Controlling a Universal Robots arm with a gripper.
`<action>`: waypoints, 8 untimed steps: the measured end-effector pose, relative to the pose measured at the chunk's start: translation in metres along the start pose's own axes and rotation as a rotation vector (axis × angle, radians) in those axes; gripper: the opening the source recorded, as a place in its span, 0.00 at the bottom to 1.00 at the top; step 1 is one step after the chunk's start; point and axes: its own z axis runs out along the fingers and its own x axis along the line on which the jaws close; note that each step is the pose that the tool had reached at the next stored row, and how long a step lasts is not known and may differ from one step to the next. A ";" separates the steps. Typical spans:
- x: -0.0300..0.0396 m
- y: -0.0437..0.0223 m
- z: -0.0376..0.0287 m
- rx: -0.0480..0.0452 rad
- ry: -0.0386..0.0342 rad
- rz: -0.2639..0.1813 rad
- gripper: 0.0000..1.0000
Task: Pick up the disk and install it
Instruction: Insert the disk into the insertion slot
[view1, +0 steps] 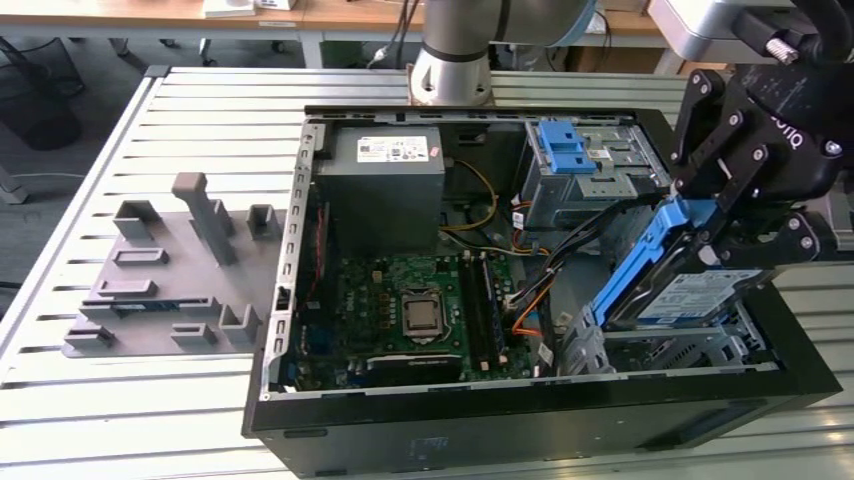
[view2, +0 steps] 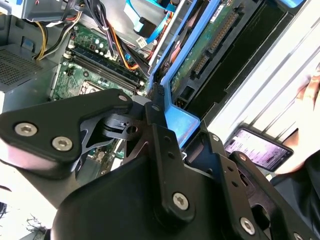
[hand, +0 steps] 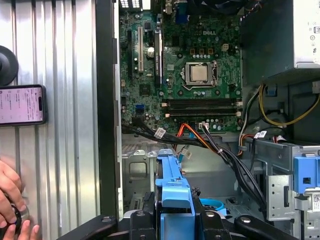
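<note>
- Gripping the disk (view1: 694, 292) by its blue carrier frame, the tool (view1: 742, 232) holds it tilted over the corner of the open computer case (view1: 534, 425) on the exterior view's right.
- The disk's labelled silver face shows in the exterior view, its lower end sitting at the metal drive cage (view1: 687, 350) in that corner; whether it touches the cage cannot be told.
- In the first wrist view the blue frame (hand: 173, 192) runs up between the tool's black fingers (hand: 145, 220), which are closed against it.
- In the second wrist view the disk's green circuit-board underside (view2: 200, 57) shows beside the blue frame.
- Inside the case lie a green motherboard (view1: 414, 315), a grey power supply (view1: 387, 185) with a white sticker, and a second bay with a blue bracket (view1: 567, 155).
- Orange, black and yellow cables (view1: 527, 300) cross between the motherboard and the drive cage.
- The case rests on a slatted metal worktop (view1: 160, 400).
- A grey fixture tray (view1: 167, 280) lies on the worktop at the exterior view's left.
- A phone (hand: 22, 104) lies on the worktop beside the case, with a person's hand (hand: 12, 200) near it.
</note>
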 end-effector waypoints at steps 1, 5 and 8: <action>0.0000 0.0000 0.0002 0.0000 0.0000 0.000 0.36; 0.0000 0.0000 0.0006 0.0000 -0.0001 0.000 0.36; 0.0000 0.0000 0.0007 0.0000 -0.0002 0.000 0.36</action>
